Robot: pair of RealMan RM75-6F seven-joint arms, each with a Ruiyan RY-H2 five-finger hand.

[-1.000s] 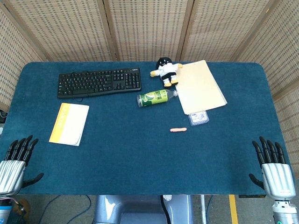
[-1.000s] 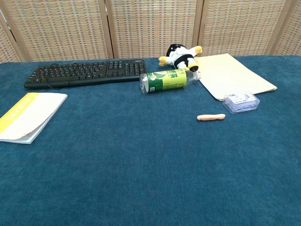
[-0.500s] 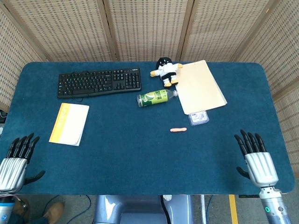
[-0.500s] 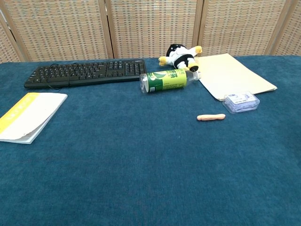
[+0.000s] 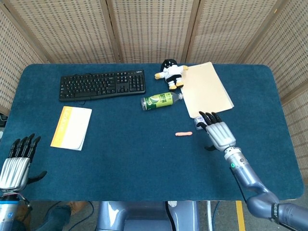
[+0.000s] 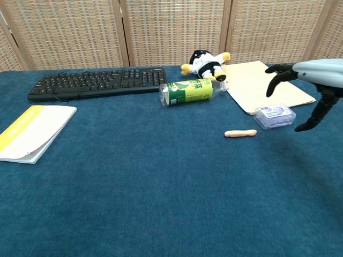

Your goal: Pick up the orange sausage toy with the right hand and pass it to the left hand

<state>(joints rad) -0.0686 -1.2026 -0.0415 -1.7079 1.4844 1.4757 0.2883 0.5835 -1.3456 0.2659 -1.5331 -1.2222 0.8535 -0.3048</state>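
The orange sausage toy [image 5: 183,134] [image 6: 240,134] lies flat on the blue table, near the middle and a little right. My right hand [image 5: 217,132] [image 6: 313,77] hovers open just to the right of it, fingers spread, above the small clear box [image 6: 274,116]; it holds nothing. My left hand [image 5: 18,159] stays open at the table's front left corner, far from the toy, and the chest view does not show it.
A green bottle [image 5: 160,100] lies behind the toy. A plush penguin [image 5: 170,73], a beige folder [image 5: 207,89] and a black keyboard [image 5: 102,84] line the back. A yellow-and-white booklet [image 5: 71,127] lies at the left on the table [image 5: 134,159].
My right hand has swung from the front right edge inward and forward to just right of the sausage toy, entering the chest view. The left hand has barely moved.
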